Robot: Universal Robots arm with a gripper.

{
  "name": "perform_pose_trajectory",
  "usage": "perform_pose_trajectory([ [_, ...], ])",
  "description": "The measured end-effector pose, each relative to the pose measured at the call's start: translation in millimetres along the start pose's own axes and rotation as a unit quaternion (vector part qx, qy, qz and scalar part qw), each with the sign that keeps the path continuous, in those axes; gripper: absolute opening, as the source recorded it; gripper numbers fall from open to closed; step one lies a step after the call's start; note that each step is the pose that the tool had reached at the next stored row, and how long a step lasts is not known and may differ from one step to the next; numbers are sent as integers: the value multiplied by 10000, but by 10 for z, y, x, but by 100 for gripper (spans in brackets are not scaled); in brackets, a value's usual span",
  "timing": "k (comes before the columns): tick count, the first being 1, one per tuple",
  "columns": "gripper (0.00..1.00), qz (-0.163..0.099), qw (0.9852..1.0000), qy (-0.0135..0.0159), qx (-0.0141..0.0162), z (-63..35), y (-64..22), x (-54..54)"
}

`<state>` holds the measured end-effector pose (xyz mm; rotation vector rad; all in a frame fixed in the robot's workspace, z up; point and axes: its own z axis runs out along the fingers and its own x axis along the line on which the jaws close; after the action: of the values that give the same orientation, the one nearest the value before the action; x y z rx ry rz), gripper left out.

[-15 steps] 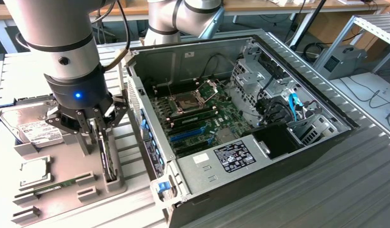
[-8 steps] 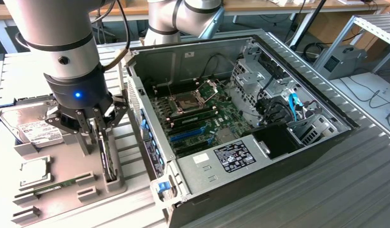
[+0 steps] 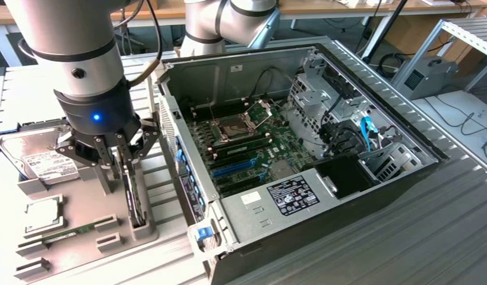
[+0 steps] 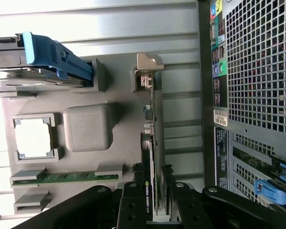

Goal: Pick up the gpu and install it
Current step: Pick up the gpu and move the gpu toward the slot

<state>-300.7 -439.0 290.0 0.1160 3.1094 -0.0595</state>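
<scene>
**Hand astride the upright card, case just beside**

Hand (image 3: pixel 129 178) sits low over the grey moulded plastic holder tray (image 3: pixel 85 208), straddling the gpu (image 3: pixel 137 205), a slim green circuit card with a black cooler. The card stands on edge in its slot directly beneath. I cannot tell whether the hand is pinching it or merely flanking it. In the wrist view the card's long axis runs straight away from the hand (image 4: pixel 155 193), towards the silver end bracket (image 4: pixel 148 67). The tray rests on a ribbed metal counter (image 3: pixel 433 237). An open black computer case (image 3: pixel 370 199) lies just beside it on the exterior view's right, its green motherboard (image 3: pixel 252 142) bare.
</scene>
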Motion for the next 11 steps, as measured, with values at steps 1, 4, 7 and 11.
perform_pose_trajectory([
  [1, 28, 0, 10000, 0, 0, -1, 0, 0],
  [4, 28, 0, 10000, -1, 0, -18, 0, -1],
  [7, 28, 0, 10000, 0, 1, -25, -1, -1],
  [11, 28, 0, 10000, -1, 1, -33, -1, -1],
])
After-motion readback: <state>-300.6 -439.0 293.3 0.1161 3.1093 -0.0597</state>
